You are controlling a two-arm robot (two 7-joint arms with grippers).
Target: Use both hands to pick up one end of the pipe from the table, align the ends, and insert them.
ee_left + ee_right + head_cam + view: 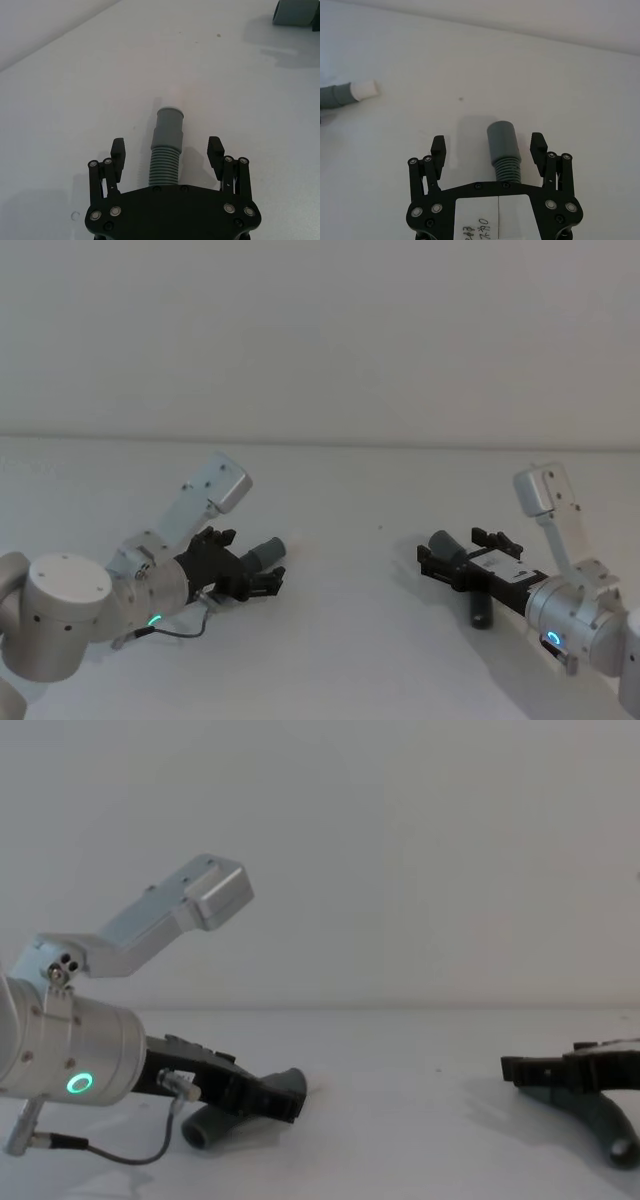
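The plain white matte table [360, 650] spreads wide under both silver-grey robot arms, the left arm [70, 615] coming in low at the near left and the right arm [585, 615] at the near right, well apart from each other. The black-fingered left gripper [167, 149] sits low over the table with its jaws spread wide, one finger on each side of a short dark-grey ribbed tube piece [165, 170] that lies on the table between them, untouched by either pad. The right gripper [488, 144], carrying a white label on its body, is likewise released, its fingers straddling the second dark-grey tube piece [504, 145] with a gap on both sides. The two collared ends point towards each other across the bare middle of the table: the left piece ends in a narrower whitish plug tip [365, 90], the right piece in a plain grey socket [295, 12].
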